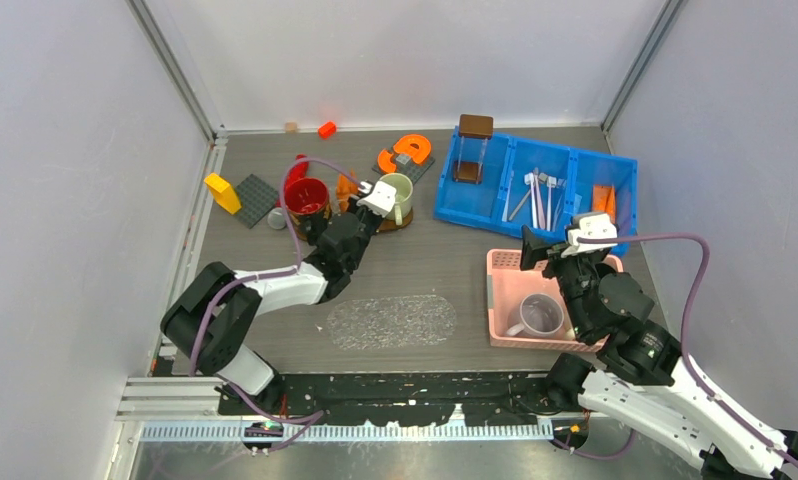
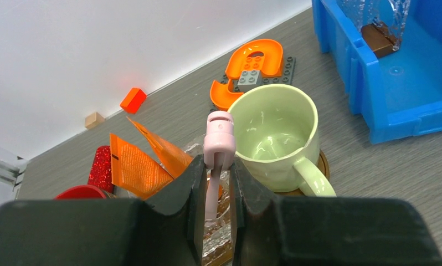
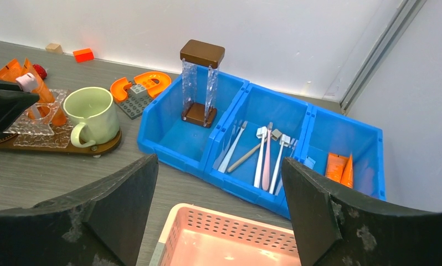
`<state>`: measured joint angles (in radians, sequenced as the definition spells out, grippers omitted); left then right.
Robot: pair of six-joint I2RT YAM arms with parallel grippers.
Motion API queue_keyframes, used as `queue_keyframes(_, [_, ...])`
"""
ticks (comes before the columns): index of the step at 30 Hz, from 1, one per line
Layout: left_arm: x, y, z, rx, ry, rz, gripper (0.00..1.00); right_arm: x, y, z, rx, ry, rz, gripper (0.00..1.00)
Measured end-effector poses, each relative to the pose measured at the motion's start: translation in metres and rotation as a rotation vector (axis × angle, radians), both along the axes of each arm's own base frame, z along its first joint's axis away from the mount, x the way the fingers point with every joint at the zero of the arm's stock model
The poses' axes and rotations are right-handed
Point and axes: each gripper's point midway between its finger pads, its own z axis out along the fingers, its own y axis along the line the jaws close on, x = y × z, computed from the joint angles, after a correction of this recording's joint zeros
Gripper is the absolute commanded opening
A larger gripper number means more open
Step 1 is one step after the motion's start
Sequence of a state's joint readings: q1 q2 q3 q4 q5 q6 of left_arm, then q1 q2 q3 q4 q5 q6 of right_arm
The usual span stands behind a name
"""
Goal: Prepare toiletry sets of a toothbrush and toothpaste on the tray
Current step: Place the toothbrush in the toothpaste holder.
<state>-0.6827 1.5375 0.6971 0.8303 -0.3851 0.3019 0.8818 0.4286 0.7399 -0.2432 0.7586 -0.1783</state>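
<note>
Left gripper (image 2: pixel 217 169): jaws narrow, clamped on the stem of the slim pale pink toothbrush (image 2: pixel 219 133), which stands upright with its head above the jaws.
Where it is: over the oval brown wooden tray (image 3: pixel 105 148), between the pale green ceramic mug (image 2: pixel 274 133) and the orange tapered toothpaste tubes (image 2: pixel 138 166).
Done: two tubes lean near the tray's middle, apparently in a clear textured holder (mostly hidden by the jaws, so I cannot tell how they sit).
In hand: by my judgement, setting the toothbrush beside the tubes; it is not yet released.
Left to do: spare white and pink toothbrushes (image 3: pixel 261 155) lie in the middle compartment of the blue plastic bin (image 3: pixel 174 158) and spare orange tubes (image 3: pixel 340 169) in its right one, so further sets would come from there.
Right gripper (image 3: pixel 220 166): jaws wide, holding nothing, above the pink perforated basket (image 3: pixel 230 227).
Edges: the mug rim is just beside the toothbrush on one side and the tube edges on the other, a tight slot.
Open room: bare bench (image 1: pixel 445 270) lies between tray and bin; the right arm must clear the bin's front wall and dividers.
</note>
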Motion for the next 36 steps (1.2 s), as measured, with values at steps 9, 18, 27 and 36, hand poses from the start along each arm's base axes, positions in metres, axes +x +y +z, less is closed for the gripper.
queue_keyframes(9, [0.003,0.011,-0.002,-0.027,-0.029,0.033,0.04,0.002,0.002,-0.004,-0.013,0.008,0.0,0.88])
queue_keyframes(18, [0.003,0.013,-0.005,-0.071,-0.041,0.039,0.07,0.002,0.002,-0.004,-0.013,0.008,0.0,0.88])
queue_keyframes(27, [0.003,0.012,-0.005,-0.086,-0.046,0.038,0.13,0.002,0.002,-0.004,-0.013,0.008,0.0,0.88])
queue_keyframes(36, [0.001,0.013,-0.008,-0.105,-0.045,0.037,0.23,0.002,0.002,-0.004,-0.013,0.008,0.001,0.88])
